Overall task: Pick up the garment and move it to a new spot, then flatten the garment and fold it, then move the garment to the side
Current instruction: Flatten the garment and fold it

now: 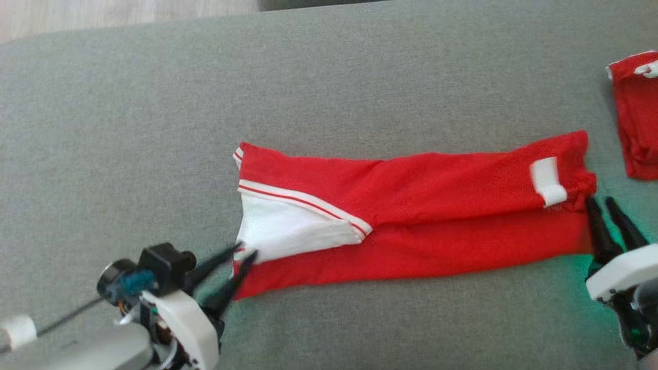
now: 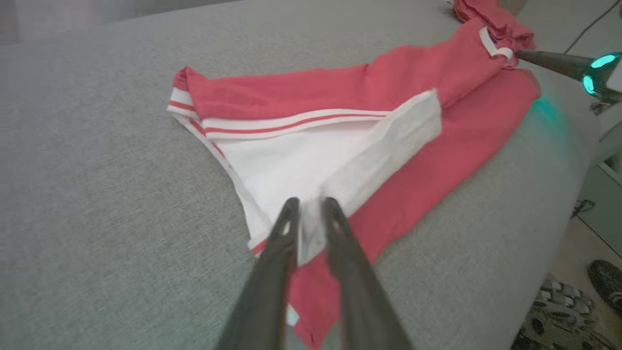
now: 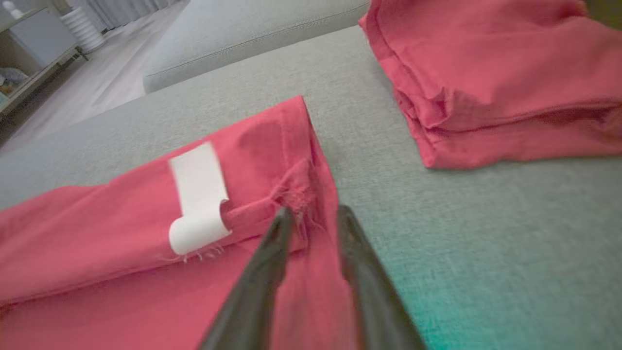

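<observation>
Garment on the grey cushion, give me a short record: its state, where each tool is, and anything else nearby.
garment: red, folded lengthwise, white panel showing at left end
left tool: fingers parted, at left-end corner
right tool: fingers parted, at right end
nearby: second red garment, folded, apart at the right
surface: grey cushion

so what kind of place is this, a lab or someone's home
Most likely a home living room. The red and white garment lies on a grey upholstered sofa cushion, and the right wrist view shows curtains and a low shelf unit beside a pale wood floor.
</observation>
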You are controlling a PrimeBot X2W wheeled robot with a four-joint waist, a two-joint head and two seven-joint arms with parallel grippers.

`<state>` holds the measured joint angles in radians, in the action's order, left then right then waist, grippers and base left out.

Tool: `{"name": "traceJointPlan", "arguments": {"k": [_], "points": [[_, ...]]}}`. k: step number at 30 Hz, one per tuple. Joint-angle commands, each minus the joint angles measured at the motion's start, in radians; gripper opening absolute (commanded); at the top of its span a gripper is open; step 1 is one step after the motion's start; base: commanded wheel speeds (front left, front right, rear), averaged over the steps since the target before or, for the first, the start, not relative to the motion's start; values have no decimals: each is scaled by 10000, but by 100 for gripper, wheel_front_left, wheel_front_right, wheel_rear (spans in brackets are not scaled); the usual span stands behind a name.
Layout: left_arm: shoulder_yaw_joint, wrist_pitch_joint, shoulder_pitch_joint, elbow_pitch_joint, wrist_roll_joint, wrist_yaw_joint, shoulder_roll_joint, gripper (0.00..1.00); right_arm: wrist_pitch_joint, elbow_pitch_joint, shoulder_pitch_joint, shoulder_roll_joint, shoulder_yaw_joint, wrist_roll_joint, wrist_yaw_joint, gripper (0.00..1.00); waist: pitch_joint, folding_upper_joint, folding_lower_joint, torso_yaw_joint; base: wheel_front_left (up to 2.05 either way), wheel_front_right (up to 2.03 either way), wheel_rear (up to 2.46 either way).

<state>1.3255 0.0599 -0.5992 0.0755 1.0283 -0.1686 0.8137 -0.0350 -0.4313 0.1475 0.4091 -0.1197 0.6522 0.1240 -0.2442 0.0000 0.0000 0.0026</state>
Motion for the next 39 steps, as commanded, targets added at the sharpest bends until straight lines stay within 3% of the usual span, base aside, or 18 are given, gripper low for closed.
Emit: {"name": "traceJointPlan", "arguments": {"k": [1, 6, 10, 11, 13, 15, 18, 23, 30, 36, 39], "points": [[-560, 529, -15, -103, -210, -350, 95, 100, -34, 438, -283, -19, 218, -236, 67, 100, 99, 0, 0, -15, 0, 0, 0], [-1707, 1958, 972, -1013, -471, -2015, -1249, 100, -776, 1540, -1296, -858, 862, -569, 67, 100, 501, 0, 0, 21, 0, 0, 0], [-3566, 2012, 2165, -984, -2341, -3255, -2427, 100, -1447, 1930, -1915, -1208, 1085, -800, 67, 100, 928, 0, 0, 80, 0, 0, 0], [-3566, 2012, 2165, -984, -2341, -3255, -2427, 100, -1447, 1930, -1915, -1208, 1085, -800, 67, 100, 928, 0, 0, 80, 0, 0, 0], [-4519, 2014, 2991, -727, -3408, -3680, -3056, 100, -1507, 1790, -1945, -1399, 1253, -898, 67, 100, 1129, 0, 0, 140, 0, 0, 0], [-5188, 2015, 3751, -473, -4388, -3826, -3599, 100, -1445, 1546, -1836, -1559, 1444, -975, 67, 100, 1283, 0, 0, 245, 0, 0, 0], [-5911, 2016, 4650, -166, -5500, -3751, -4317, 100, -1329, 1021, -1496, -1719, 1887, -1095, 67, 100, 1456, 0, 0, 495, 0, 0, 0], [-6618, 2017, 5537, -119, -6524, -3032, -5133, 100, -1118, -126, -713, -1852, 2600, -1336, 67, 100, 1565, 0, 0, 940, 0, 0, 0], [-7411, 2017, 5941, -408, -7274, -2052, -5778, 100, -802, -1864, 384, -1811, 2988, -1733, 67, 100, 1489, 0, 0, 1111, 0, 0, 0], [-8029, 2018, 6095, -579, -7689, -1477, -6173, 100, -484, -2827, 774, -1834, 3033, -1680, 67, 100, 1423, 0, 0, 1047, 0, 0, 0], [-8323, 2018, 6176, -647, -7861, -1258, -6345, 100, -224, -3013, 836, -1838, 2763, -1399, 67, 87, 1402, 0, 0, 964, 0, 0, 0]]}}
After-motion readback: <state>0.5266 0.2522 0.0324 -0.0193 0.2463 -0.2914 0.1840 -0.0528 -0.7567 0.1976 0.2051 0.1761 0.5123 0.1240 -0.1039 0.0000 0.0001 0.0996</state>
